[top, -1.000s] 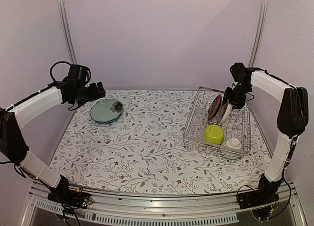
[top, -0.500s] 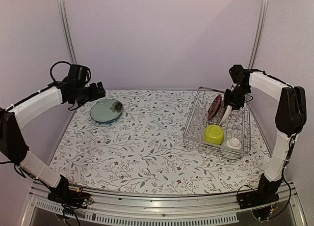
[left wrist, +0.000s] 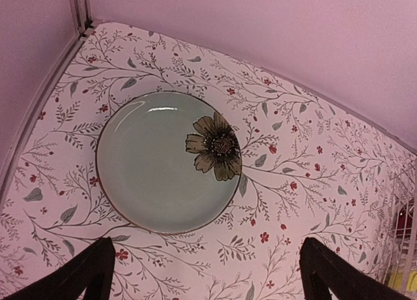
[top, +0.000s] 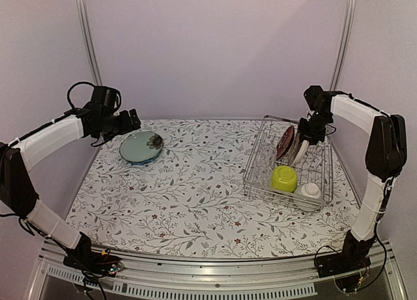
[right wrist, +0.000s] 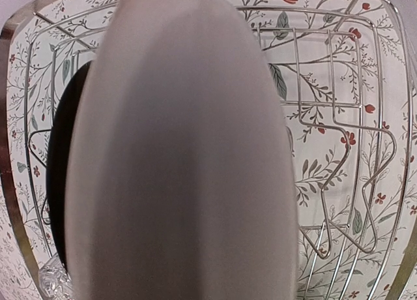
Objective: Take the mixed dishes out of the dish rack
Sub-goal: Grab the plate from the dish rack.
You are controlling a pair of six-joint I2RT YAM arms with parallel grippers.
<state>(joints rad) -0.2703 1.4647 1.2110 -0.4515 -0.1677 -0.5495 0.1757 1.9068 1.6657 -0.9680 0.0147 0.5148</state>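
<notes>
Covering the surface (top: 195,195) is a white cloth printed with grey leaves and small red flowers. Pale lilac walls (top: 215,52) close it in at the back and sides, and a metal rail (top: 215,274) runs along the near edge.

The dish rack (top: 255,158) sits at the right of the surface, its long axis running near to far, slightly askew. In its far half the red floral plate (top: 285,142) and a greyish plate (top: 299,154) stand on edge side by side, leaning, with the red one's face turned leftward. In the near half the lime-green bowl (top: 284,178) lies mouth down, and the small whitish bowl (top: 310,190) is just beside it on the right.

The right hand (top: 305,135) is at the greyish plate's top rim. It grips the plate, and the plate's edge fills the wrist view.

The pale blue-green plate (left wrist: 156,163) lies flat at the far left, flower motif up. The left hand (left wrist: 205,264) hovers over it, spread wide and holding nothing.
</notes>
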